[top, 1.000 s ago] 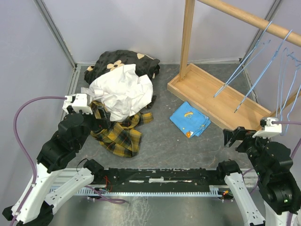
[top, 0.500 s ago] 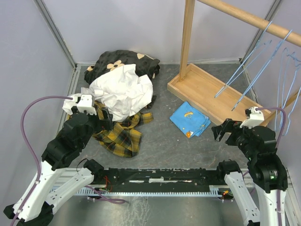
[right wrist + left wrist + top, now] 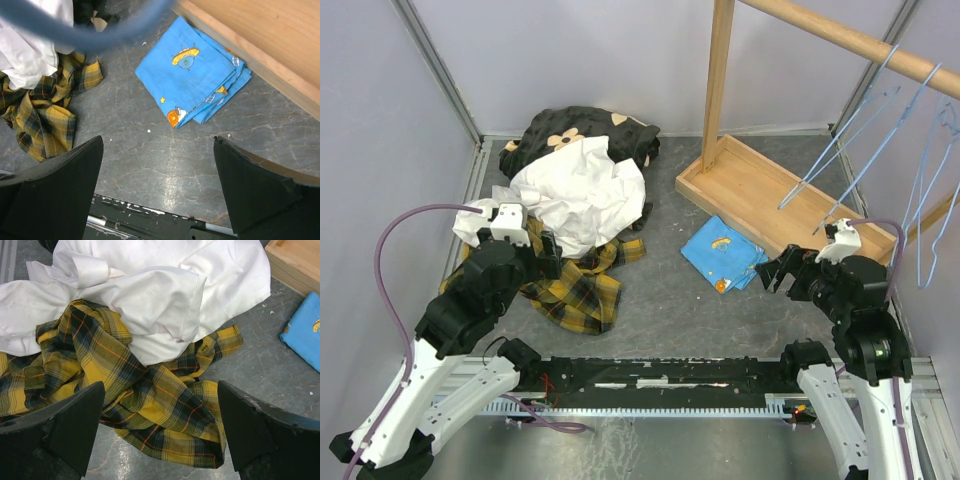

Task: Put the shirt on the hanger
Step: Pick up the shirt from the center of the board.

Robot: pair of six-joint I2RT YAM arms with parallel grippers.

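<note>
No legible text, labels or numbers anywhere.

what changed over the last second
The right gripper swung left toward the blue cloth, open and empty. The left gripper edged slightly right over the shirt, also open. Nothing was grasped or released. The shirt, white garment and rack stayed put.

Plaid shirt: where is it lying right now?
In the top view the shirt lies crumpled on the left side, partly under the white garment. The folded blue cloth lies off to its right.
</note>
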